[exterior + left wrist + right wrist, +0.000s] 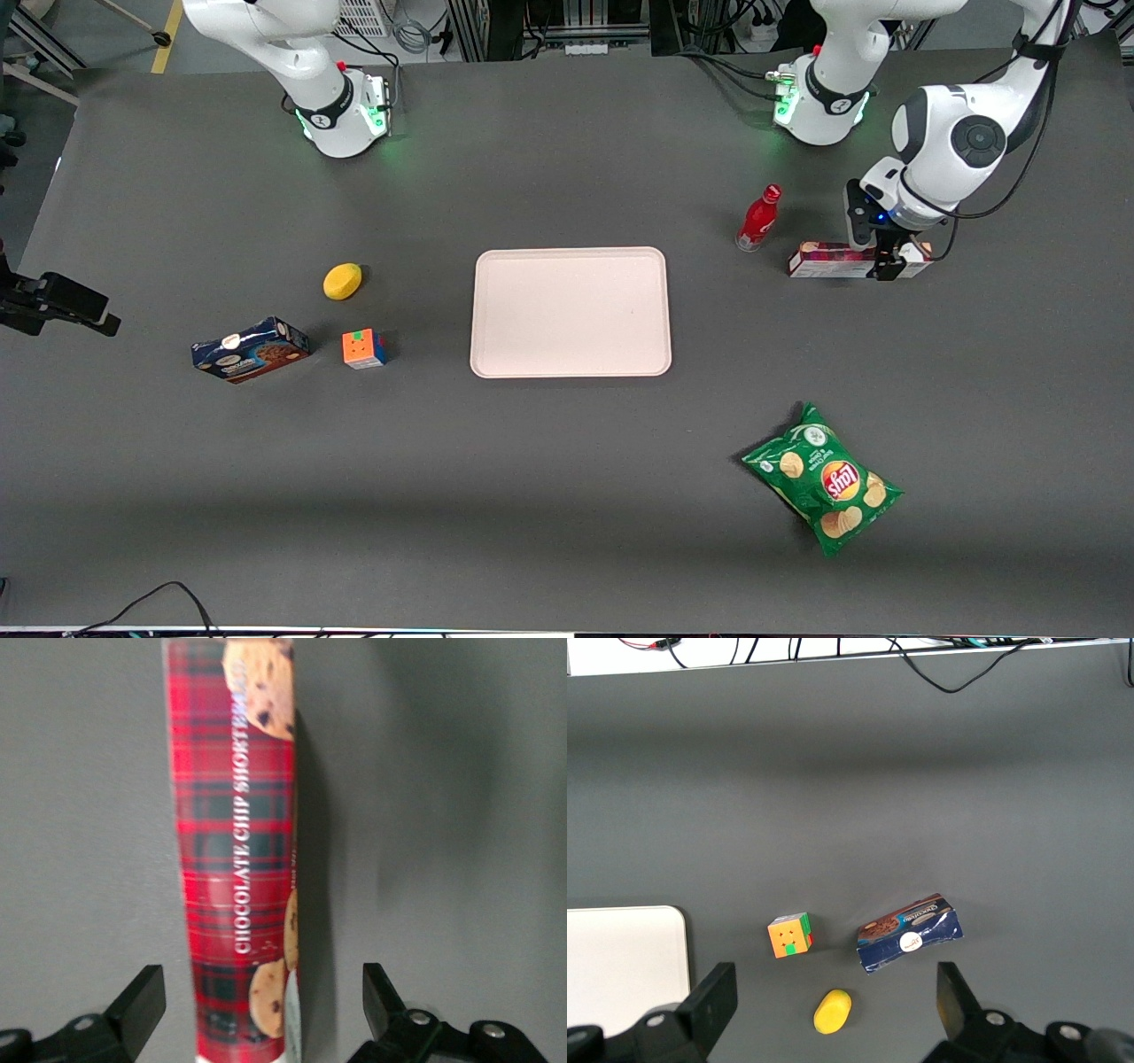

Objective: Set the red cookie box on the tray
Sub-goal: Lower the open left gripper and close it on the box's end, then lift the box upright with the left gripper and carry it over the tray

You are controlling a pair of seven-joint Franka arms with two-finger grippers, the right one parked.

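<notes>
- The red cookie box [237, 850] lies flat on the table at the working arm's end, between the spread, released fingers of the gripper [264, 1010], not yet clamped.
- It looks off-centre between the fingers; centring before closing should help.
- A red bottle [759, 219] stands near the gripper, toward the tray [570, 312]; the carry should skirt it.
</notes>
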